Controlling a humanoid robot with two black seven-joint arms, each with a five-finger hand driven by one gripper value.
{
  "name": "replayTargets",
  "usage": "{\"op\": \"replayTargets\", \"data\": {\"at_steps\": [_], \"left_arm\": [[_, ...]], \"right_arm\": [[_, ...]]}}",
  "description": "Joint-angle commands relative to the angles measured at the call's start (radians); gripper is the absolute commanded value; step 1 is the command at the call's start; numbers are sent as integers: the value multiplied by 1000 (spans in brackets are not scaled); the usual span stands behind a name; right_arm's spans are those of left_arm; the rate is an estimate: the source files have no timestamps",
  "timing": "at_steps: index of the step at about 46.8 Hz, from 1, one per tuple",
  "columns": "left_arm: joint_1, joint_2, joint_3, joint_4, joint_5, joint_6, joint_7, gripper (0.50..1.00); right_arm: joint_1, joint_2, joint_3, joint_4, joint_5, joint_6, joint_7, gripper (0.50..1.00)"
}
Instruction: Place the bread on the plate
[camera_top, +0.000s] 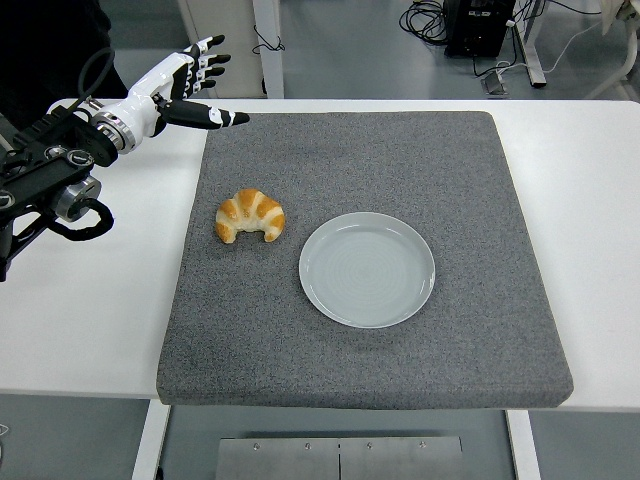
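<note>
A golden croissant (250, 215) lies on the left part of the grey mat (400, 150). To its right sits an empty pale grey plate (367, 269), a little apart from it. My left hand (195, 85) hovers above the mat's far left corner, well behind the croissant. Its fingers are spread, the thumb pointing right, and it holds nothing. My black left forearm (50, 175) comes in from the left edge. The right arm does not show.
The mat covers most of the white table (590, 200). Behind the table are table legs and cables on the floor. A dark figure stands at the top left corner.
</note>
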Motion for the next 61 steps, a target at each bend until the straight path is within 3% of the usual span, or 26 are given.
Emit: {"op": "replayTargets", "data": {"at_steps": [1,11,22,40,48,61], "left_arm": [[-2,23,17,-44,84,0,16,966],[10,46,25,-93,359,-1,24,966],[11,69,56,-130,500,-1,22,966],[11,69,137,-131,626,3,28,965],[19,61,152,-131,636,28,62,965],[25,53,178,-131,644,32,64,963]], "right_arm": [[0,0,0,0,0,0,0,1000],[0,0,0,0,0,0,0,1000],[0,0,0,0,0,0,0,1000],[0,0,0,0,0,0,0,1000],[0,0,0,0,0,0,0,1000],[0,0,0,0,0,0,0,1000]]}}
